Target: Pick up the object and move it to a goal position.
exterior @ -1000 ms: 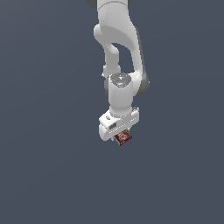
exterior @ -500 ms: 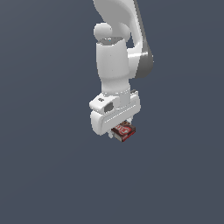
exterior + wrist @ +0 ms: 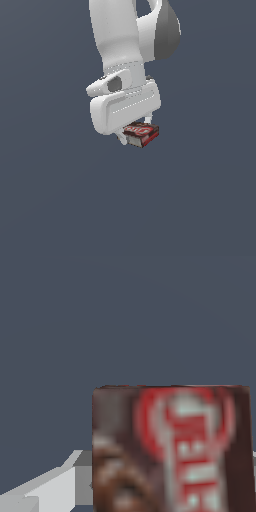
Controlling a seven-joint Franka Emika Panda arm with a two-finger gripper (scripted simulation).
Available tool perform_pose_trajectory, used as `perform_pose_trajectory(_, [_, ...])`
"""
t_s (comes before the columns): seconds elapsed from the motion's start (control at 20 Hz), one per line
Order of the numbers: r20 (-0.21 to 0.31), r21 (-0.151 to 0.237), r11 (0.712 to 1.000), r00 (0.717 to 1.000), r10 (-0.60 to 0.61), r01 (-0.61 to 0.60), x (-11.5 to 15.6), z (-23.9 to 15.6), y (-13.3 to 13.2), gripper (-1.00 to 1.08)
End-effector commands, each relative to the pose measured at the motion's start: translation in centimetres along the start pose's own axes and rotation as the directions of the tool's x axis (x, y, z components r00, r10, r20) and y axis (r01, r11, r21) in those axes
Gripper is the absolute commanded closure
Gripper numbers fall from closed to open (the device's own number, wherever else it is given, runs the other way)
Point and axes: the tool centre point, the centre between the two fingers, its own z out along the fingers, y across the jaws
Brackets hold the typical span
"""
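Exterior view: the white robot gripper [image 3: 134, 134] hangs over the plain grey-blue ground with the small flat rectangular box, dark red and brown on its printed face [image 3: 142, 133], tucked just under its body, apparently pinched between the fingers, though these are mostly hidden. In the wrist view the box [image 3: 170, 448] fills the lower right of the frame close up. The pick-up looks done; what remains is carrying it to the goal, which no marker shows.
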Motion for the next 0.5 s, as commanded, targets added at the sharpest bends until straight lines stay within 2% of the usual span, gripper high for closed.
perform_pose_trajectory(0.0, [-0.039, -0.009, 1.000, 0.999, -0.023, 0.023, 1.1, -1.9, 0.7, 1.08])
perform_pose_trajectory(0.45, [-0.166, -0.042, 0.995, 0.981, -0.097, 0.092, 4.1, -8.6, 3.0, 1.08])
